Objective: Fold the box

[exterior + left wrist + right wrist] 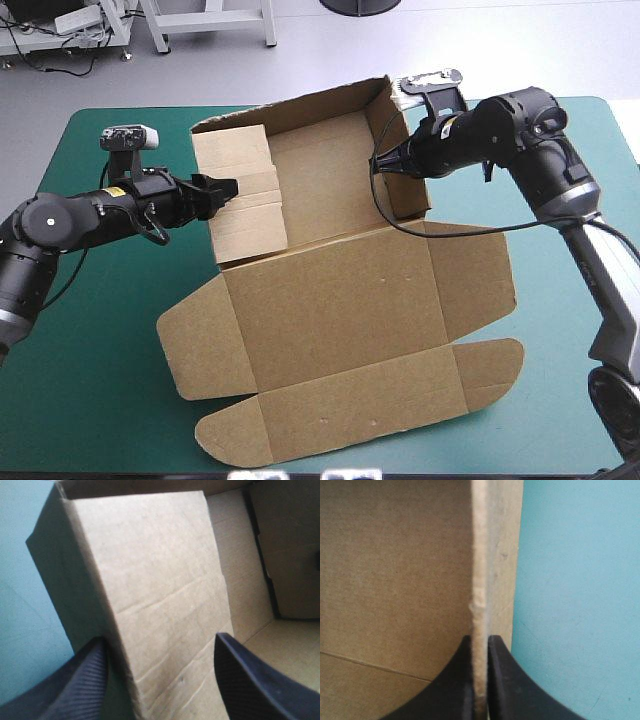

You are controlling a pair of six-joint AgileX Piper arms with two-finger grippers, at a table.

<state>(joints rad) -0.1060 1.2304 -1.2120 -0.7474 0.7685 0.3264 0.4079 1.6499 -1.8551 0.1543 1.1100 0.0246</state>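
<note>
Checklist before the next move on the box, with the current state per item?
1. Right gripper shut on the right wall: ok.
2. Left gripper clamped on the left wall: not ok, open, a finger on each side.
3. Back wall raised: ok.
4. Left wall tucked fully down: not ok.
5. Lid flat on the table, clear of both arms: ok.

The high view looks forward and down over the bench (90, 400) from behind. The left wrist view peers close along the left claw (160, 645) at one box (150, 570) wall. The right wrist view sits closer, edge-on to the opposite wall. All share the box.
</note>
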